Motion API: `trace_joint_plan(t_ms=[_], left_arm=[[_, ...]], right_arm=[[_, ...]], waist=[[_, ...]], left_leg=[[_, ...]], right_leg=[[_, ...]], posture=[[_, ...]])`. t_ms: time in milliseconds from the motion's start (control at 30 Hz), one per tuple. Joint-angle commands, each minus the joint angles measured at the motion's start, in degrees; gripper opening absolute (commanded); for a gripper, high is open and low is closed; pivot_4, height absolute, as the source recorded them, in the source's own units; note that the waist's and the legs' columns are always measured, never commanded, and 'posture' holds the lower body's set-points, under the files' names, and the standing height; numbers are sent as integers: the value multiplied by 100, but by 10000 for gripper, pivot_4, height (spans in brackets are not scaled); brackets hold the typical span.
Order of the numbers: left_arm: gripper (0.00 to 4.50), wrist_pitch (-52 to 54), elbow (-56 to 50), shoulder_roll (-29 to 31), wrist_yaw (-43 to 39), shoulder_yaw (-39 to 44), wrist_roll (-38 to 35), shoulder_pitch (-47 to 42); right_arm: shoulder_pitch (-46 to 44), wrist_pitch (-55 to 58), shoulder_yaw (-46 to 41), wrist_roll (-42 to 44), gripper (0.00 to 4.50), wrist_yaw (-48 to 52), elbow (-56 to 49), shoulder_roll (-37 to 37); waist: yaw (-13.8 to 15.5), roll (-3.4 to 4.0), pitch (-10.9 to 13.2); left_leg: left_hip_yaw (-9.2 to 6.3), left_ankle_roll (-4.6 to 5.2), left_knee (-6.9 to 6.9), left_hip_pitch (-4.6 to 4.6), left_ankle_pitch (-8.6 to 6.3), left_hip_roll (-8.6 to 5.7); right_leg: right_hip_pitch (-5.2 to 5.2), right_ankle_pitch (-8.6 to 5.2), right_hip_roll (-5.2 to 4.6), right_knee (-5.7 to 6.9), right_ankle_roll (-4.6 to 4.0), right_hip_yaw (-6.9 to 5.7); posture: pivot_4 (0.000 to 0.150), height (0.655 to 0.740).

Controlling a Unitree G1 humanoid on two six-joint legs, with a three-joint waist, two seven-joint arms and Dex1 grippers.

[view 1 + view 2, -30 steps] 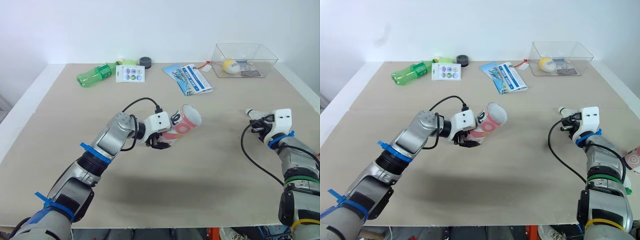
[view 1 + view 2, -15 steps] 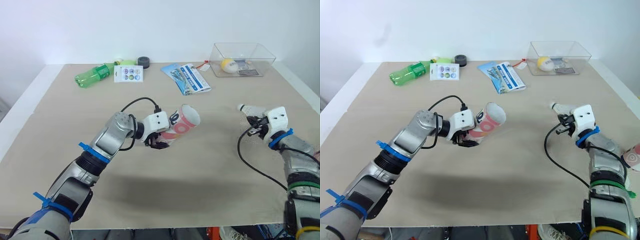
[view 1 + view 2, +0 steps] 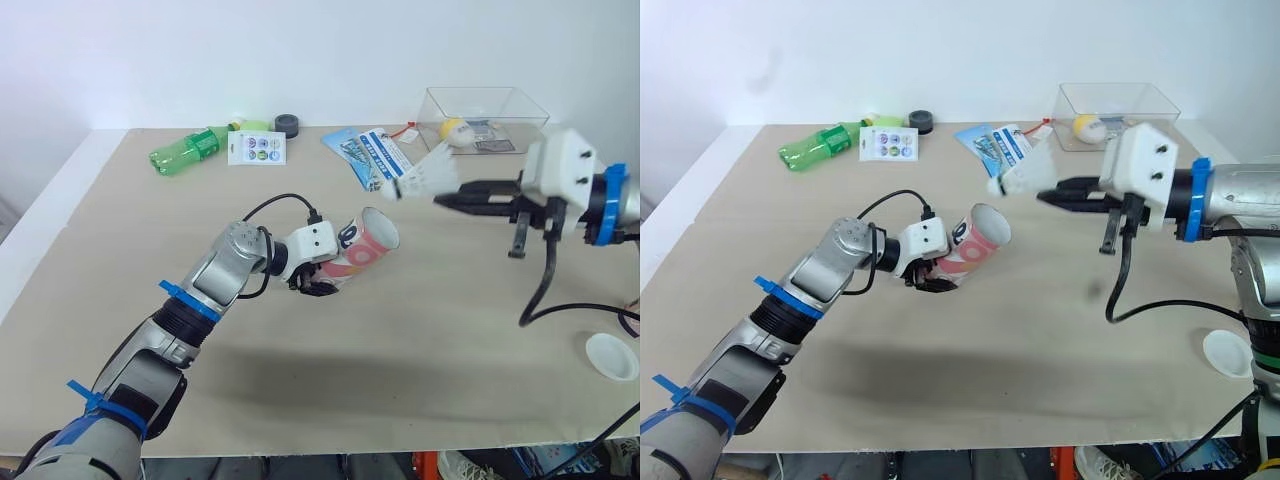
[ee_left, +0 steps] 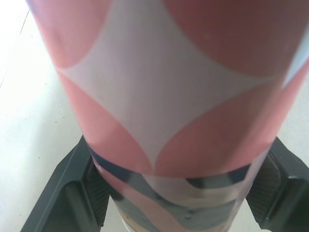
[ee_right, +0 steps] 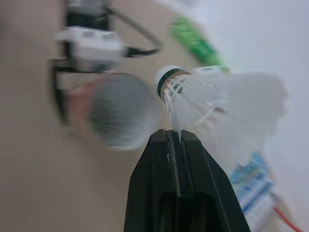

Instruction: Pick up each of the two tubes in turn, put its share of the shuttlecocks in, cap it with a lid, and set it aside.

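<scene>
Pinching a shuttlecock (image 3: pixel 425 180), right hand (image 3: pixel 441 198) hovers by left hand's (image 3: pixel 318 285) pink-printed tube (image 3: pixel 366 249).

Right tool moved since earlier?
Yes. The right tool, shut on the shuttlecock, swung leftward from the clear box's right end to its left end, nearer the tube.

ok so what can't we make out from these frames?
Inside of the tube: mouth seen slantwise in head views, blurred in right wrist view.
Tube's base: covered by the left claw in head views, cut off by the edge in left wrist view.
Right claw hold on the shuttlecock: blurred feathers.
Clear box contents: too small beyond a yellowish ball.
White disc at far right: too small to confirm a lid.
</scene>
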Motion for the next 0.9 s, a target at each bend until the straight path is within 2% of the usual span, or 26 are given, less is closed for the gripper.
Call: trace_joint_plan(t_ms=[33, 400, 533, 567, 600, 667, 700, 767, 800, 900], left_arm=[[30602, 21, -15, 3, 37, -16, 25, -30], [30602, 81, -90, -73, 75, -23, 15, -8], [30602, 104, -119, -59, 90, 2, 11, 17], [30602, 111, -130, -54, 99, 11, 9, 28], [30602, 119, -142, -49, 103, 17, 7, 39], [30602, 127, -171, -32, 101, 19, 2, 59], [30602, 131, -181, -23, 102, 20, 0, 68], [30602, 131, -193, -6, 98, 15, 1, 79], [30602, 128, -191, 0, 97, 14, 1, 79], [30602, 85, -181, 4, 90, -14, 15, 62]], right_arm=[[-222, -164, 35, -131, 345, 232, -88, -56], [-855, -1402, 909, -1030, 345, 899, 831, 545], [-1059, -1104, 837, -784, 10178, 1041, 845, 653], [-1104, -1016, 800, -732, 14294, 1064, 831, 654], [-1143, -976, 774, -723, 20559, 1068, 831, 653], [-1165, -867, 726, -623, 27122, 1142, 811, 625], [-1217, -807, 651, -541, 33332, 1096, 841, 669], [-1383, -377, 457, -228, 42382, 1013, 902, 718], [-1523, -246, 354, -138, 43797, 920, 1014, 779], [-1980, -201, 341, -270, 43797, 835, 1645, 889]], waist=[[0, 0, 0], [17, 0, 0], [36, 1, 1], [40, 1, 1], [43, 1, 1], [47, 0, 1], [47, 0, 1], [48, 1, 1], [50, 1, 1], [55, 2, 2]], left_leg=[[1, 0, 0, -1, 0, 0], [0, 0, 1, -2, 0, 1], [0, 0, -1, -6, 0, 1], [0, 0, -1, -6, 0, 1], [-3, 0, -3, -6, 0, 2], [-4, 0, -2, -6, 0, 3], [-4, 0, -2, -6, 0, 2], [-3, 0, -2, -6, 0, 2], [-3, 0, -2, -6, 0, 2], [-2, 0, -2, -5, 0, 4]], right_leg=[[-2, 1, 0, 0, 1, 1], [-4, 12, 2, 1, 18, -2], [-6, 11, 1, 1, 21, -2], [-7, 11, 1, 1, 21, -2], [-8, 11, 2, 2, 20, -2], [-8, 12, 3, 2, 19, -4], [-8, 12, 3, 2, 19, -4], [-8, 11, 3, 2, 18, -4], [-8, 12, 3, 2, 18, -4], [-11, 15, 3, 3, 14, -3]], posture=[[1500, 7400], [1500, 7400], [1500, 7400], [1500, 7400], [1500, 7400], [1500, 7400], [1500, 7400], [1500, 7400], [1500, 7400], [1500, 7400]])
